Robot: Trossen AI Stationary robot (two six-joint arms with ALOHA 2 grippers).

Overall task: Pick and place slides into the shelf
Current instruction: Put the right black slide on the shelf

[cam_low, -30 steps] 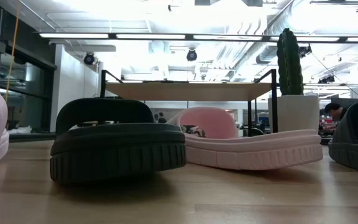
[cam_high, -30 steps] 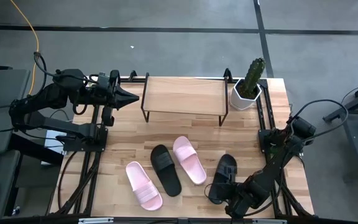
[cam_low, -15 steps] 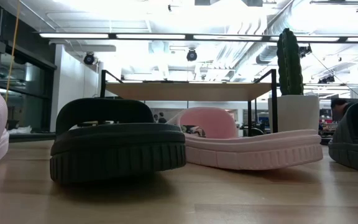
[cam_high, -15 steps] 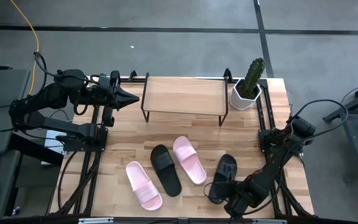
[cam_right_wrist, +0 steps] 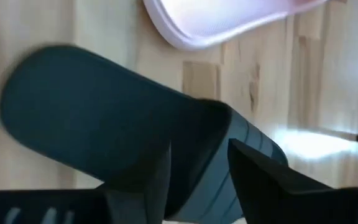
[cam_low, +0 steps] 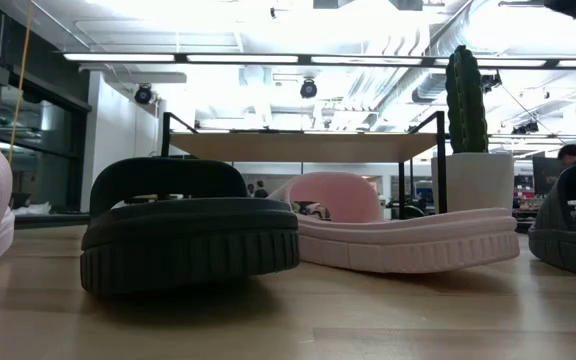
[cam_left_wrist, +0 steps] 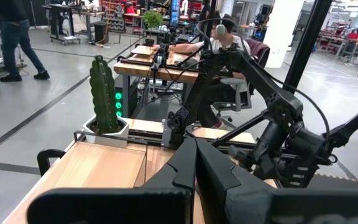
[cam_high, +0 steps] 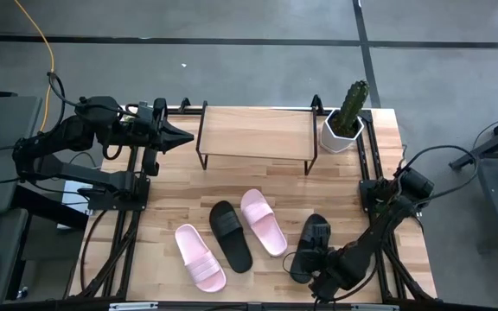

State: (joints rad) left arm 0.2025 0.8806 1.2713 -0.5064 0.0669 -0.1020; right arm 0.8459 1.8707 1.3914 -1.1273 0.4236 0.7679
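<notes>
Slides lie on the table; the right gripper is above the right-hand black slide, by its strap, fingers opening, not yet around it. Next it must close and carry it to the shelf far ahead. The left gripper waits closed beside the shelf.

This is a robotics lab or workshop. A wooden table stands on a grey concrete floor with dark lines. Beyond it the low view shows long ceiling lights and exposed ducts. The left wrist view shows workbenches, equipment racks and people at desks.
</notes>
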